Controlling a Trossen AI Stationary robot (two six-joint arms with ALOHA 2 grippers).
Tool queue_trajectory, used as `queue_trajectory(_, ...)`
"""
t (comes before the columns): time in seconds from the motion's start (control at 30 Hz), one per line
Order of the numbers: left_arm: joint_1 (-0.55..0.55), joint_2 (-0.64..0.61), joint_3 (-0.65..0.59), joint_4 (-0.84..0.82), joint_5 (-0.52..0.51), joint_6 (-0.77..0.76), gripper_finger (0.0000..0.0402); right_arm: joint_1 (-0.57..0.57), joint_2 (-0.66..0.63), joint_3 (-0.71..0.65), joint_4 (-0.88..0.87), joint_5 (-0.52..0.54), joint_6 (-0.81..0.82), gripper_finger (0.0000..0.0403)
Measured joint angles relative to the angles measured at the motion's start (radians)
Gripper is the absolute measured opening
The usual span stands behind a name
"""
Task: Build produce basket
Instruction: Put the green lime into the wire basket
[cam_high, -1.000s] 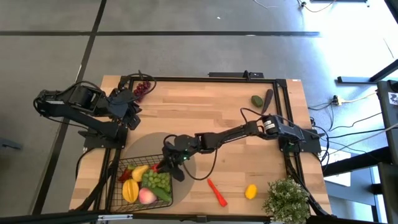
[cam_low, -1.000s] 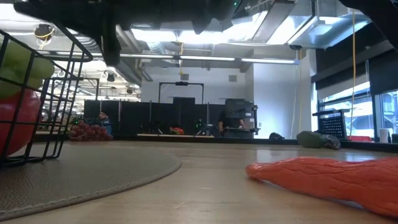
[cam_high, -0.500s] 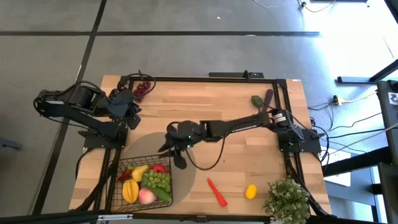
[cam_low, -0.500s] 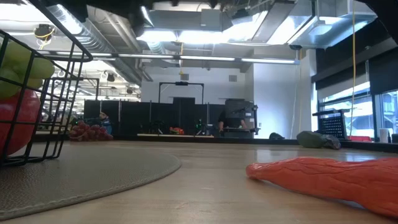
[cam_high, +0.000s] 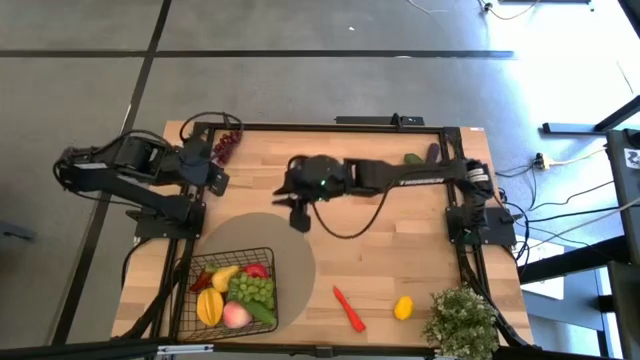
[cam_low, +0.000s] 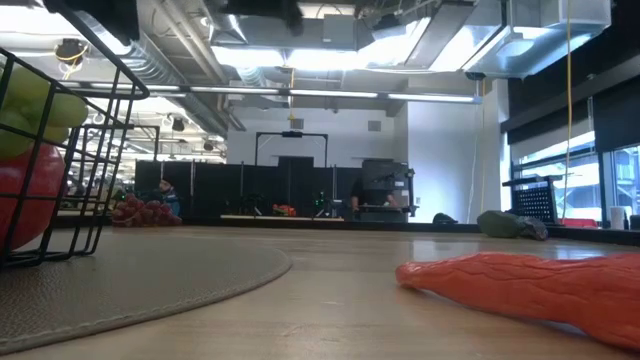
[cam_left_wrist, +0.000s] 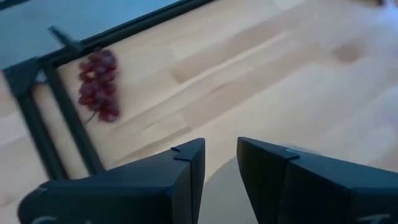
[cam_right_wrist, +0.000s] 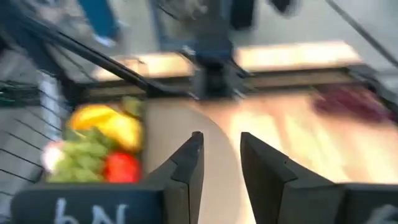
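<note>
You've got almost nothing readable here. Only marks: white letters on the right end effector (cam_right_wrist: 219, 163) body in its wrist view, upside down, roughly "Nq", cut off at the edge. Nothing else legible.

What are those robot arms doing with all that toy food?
They are filling the square black wire basket with toy fruit; green grapes, a red apple and yellow fruits are inside. The right gripper hangs empty over the middle of the wooden table. The left gripper waits near the purple grapes. An orange-red carrot and a lemon lie outside.
</note>
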Motion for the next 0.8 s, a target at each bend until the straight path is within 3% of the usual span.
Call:
queue_trajectory(0.2, 0.141, 0.047, 0.000, -0.003, 0.025, -0.015, 0.0084, -0.072, -0.099, 0.000, -0.199, 0.108, -0.024, 0.0097)
queue_trajectory(0.47, 0.345, 0.156, 0.000, 0.017, 0.139, 0.119, 0.0084, -0.183, -0.240, 0.000, -0.523, 0.089, -0.043, 0.0097)
queue_trajectory(0.67, 0.447, 0.236, 0.000, 0.127, 0.214, 0.240, 0.0084, -0.241, -0.313, 0.000, -0.845, 0.068, 0.192, 0.0097)
queue_trajectory(0.8, 0.552, 0.298, 0.000, 0.170, 0.286, 0.300, 0.0084, -0.283, -0.322, 0.000, -0.971, 0.072, 0.276, 0.0097)
